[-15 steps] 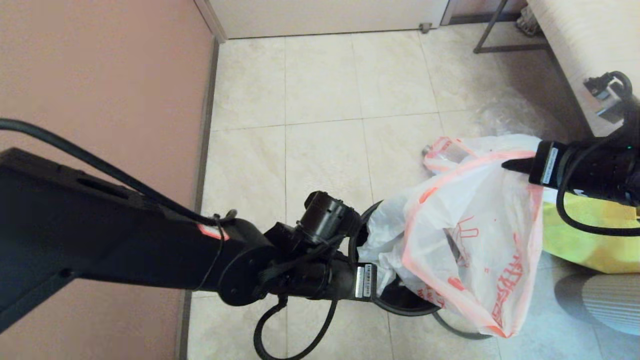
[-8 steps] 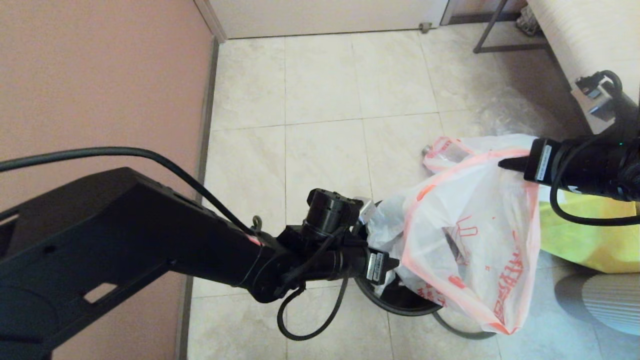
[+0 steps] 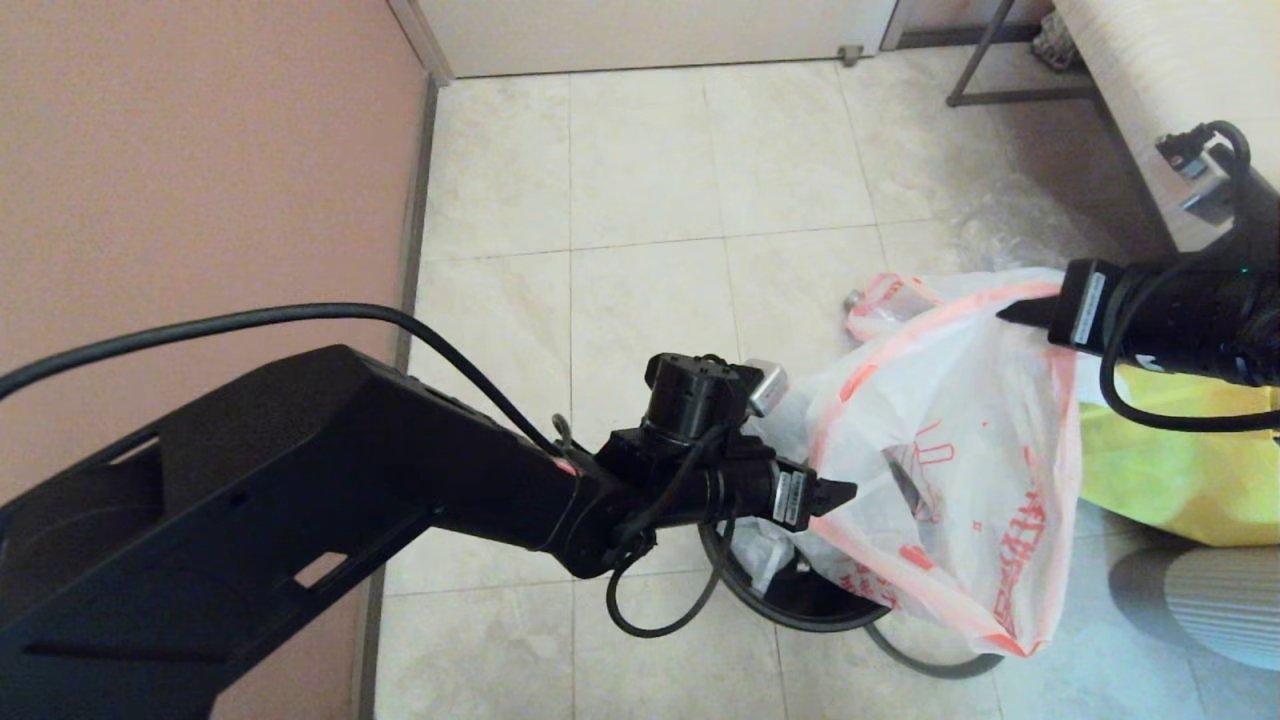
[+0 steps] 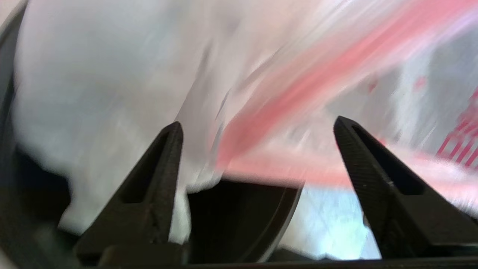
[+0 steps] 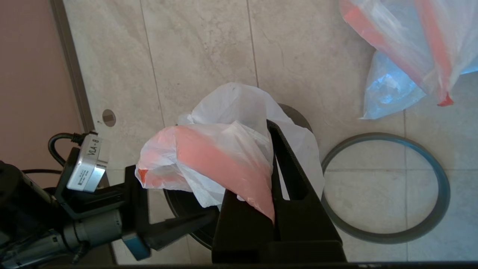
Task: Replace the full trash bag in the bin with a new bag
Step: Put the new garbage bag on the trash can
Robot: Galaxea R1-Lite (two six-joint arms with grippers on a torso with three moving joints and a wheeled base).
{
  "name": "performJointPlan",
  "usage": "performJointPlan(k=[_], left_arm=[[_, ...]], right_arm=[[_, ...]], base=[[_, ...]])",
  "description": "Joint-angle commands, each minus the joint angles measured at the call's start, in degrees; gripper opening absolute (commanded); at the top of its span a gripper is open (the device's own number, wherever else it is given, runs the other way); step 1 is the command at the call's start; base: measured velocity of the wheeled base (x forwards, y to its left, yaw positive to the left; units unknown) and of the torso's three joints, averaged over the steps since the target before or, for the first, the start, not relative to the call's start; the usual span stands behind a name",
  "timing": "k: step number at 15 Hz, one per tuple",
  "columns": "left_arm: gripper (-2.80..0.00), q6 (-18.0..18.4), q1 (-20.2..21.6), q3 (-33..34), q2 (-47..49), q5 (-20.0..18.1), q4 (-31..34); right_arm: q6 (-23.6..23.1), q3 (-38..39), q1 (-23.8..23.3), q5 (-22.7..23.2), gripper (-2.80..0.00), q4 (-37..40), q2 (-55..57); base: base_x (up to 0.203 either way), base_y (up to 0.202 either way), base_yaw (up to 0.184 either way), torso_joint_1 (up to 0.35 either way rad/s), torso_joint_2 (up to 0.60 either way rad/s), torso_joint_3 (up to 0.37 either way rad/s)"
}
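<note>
Presently: thin translucent white plastic new bag with pink-orange hem, pinched in clamped right hand, draped over round black plastic bin; left hand, fingers spread, at its hem, gripping nothing.

Glossy beige square-tiled floor is spreading across the room, catching soft light. A flat salmon-pink wall is running along the left; a pale cream door panel is closing the far side.
</note>
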Motion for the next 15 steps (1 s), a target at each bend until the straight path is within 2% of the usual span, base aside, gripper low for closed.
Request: performJointPlan(k=[1, 2, 3, 6, 10, 13, 15], left_arm=[[0.0, 0.0, -0.6, -3.3, 2.4, 0.2, -0.3], [0.0, 0.3, -0.6, -5.3, 3.7, 0.4, -0.2], [-2.8, 0.6, -0.6, -6.7, 4.7, 0.9, -0.1], [-2.8, 0.7, -0.4, -6.2, 4.6, 1.6, 0.1], [-2.8, 0.7, -0.2, 0.8, -0.3, 1.6, -0.5], [-2.8, -0.3, 1.0, 5.2, -5.3, 1.4, -1.9], [-2.8, -1.2, 1.7, 11.2, -11.5, 1.6, -2.4]], right_arm=[[0.1, -0.2, 0.1, 0.1, -2.8, 0.0, 0.1], [0.1, -0.2, 0.2, 0.1, -2.8, 0.0, 0.1], [0.1, -0.3, 0.2, 0.1, -2.8, 0.0, 0.1], [0.1, -0.7, 0.1, 0.1, -2.8, 0.1, 0.0], [0.2, -1.0, 1.0, 0.0, -2.8, 0.1, -0.3], [5.9, -0.8, 1.4, 0.1, -2.8, 0.0, -1.0], [6.3, 0.4, 1.5, -0.1, -2.8, 0.1, -1.2]], base=[[0.0, 0.0, 0.0, 0.0, 0.0, 0.0], [0.0, 0.0, 0.0, 0.0, 0.0, 0.0], [0.0, 0.0, 0.0, 0.0, 0.0, 0.0], [0.0, 0.0, 0.0, 0.0, 0.0, 0.0], [0.0, 0.0, 0.0, 0.0, 0.0, 0.0], [0.0, 0.0, 0.0, 0.0, 0.0, 0.0], [0.0, 0.0, 0.0, 0.0, 0.0, 0.0]])
